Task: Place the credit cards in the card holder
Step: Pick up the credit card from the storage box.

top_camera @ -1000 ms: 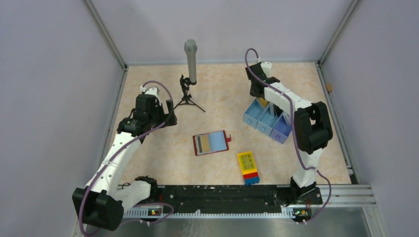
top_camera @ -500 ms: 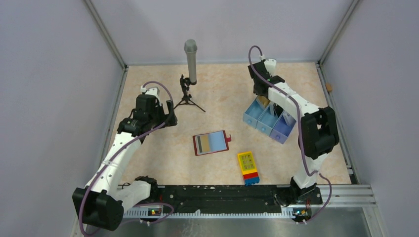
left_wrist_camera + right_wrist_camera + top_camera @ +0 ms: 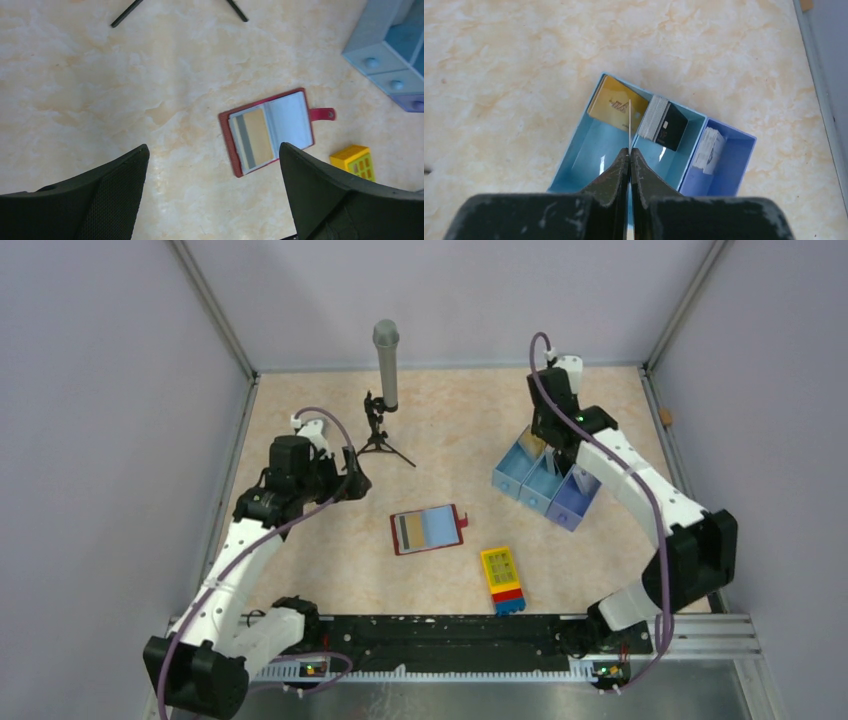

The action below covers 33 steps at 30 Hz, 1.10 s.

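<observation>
The card holder (image 3: 428, 529) lies open mid-table, dark red with blue-grey pockets and a red tab; in the left wrist view (image 3: 270, 131) a gold card with a dark stripe (image 3: 257, 137) sits in its left pocket. My left gripper (image 3: 355, 483) is open and empty above the table, left of it (image 3: 212, 147). My right gripper (image 3: 562, 455) hovers over the light-blue tray (image 3: 520, 472). It is shut (image 3: 630, 150) on a thin card seen edge-on (image 3: 629, 125). Below lie a gold card (image 3: 616, 102), a dark stack (image 3: 669, 127) and a pale stack (image 3: 710, 145).
A microphone on a small tripod (image 3: 385, 350) stands at the back centre; its legs show in the left wrist view (image 3: 125, 15). A yellow, red and blue block (image 3: 503, 578) lies in front of the card holder, also seen in the left wrist view (image 3: 352, 160).
My right arm has risen and its gripper now stands over the tray with a card held edge-on. My left gripper has shifted slightly right, toward the card holder.
</observation>
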Motion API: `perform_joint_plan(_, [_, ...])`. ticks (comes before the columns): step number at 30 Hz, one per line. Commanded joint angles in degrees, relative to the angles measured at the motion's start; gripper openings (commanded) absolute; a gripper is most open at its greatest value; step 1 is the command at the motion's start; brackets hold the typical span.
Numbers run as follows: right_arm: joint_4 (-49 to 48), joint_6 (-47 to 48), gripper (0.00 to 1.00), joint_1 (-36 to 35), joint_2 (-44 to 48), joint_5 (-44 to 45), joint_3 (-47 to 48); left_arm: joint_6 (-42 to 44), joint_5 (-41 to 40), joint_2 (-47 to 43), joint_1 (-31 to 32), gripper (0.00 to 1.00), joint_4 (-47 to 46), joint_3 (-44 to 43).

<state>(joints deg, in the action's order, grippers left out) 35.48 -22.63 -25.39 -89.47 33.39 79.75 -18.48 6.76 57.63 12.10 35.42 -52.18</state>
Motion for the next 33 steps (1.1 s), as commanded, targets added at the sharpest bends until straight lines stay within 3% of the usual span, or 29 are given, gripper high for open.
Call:
perform_joint_plan(1, [-3.4,7.11,0.0,-0.63,11.59,-11.24,-3.53,-2.63,10.37,-5.25,1.18,0.98,-9.77,3.73])
perform_joint_plan(7, [-6.79,12.28,0.0,-0.71,19.19,-47.18,-9.25,-9.2,24.21,-10.19,6.74,0.98,-25.88,10.56])
perform_joint_plan(12, [-13.28,10.1,0.0,-0.91,21.71,-74.69,-15.21,-12.63,30.51,-9.63,14.31,0.99,-37.72,13.14])
perform_joint_plan(15, [-17.74,8.1,0.0,-2.34,22.37,-85.0,-17.56,-13.99,32.73,-7.31,17.86,0.99,-41.7,13.23])
perform_joint_plan(20, [-27.51,2.55,0.0,-4.23,22.61,-95.9,-20.12,-15.18,32.98,-4.6,20.92,0.99,-45.67,13.37])
perform_joint_plan(23, [-29.86,1.45,0.0,-4.98,22.32,-97.91,-20.24,-16.71,34.38,-3.74,22.19,0.97,-48.51,13.5])
perform_joint_plan(33, [-27.18,3.97,0.0,-6.78,18.2,-97.79,-18.5,-22.47,40.38,-0.71,24.85,0.38,-56.36,14.31])
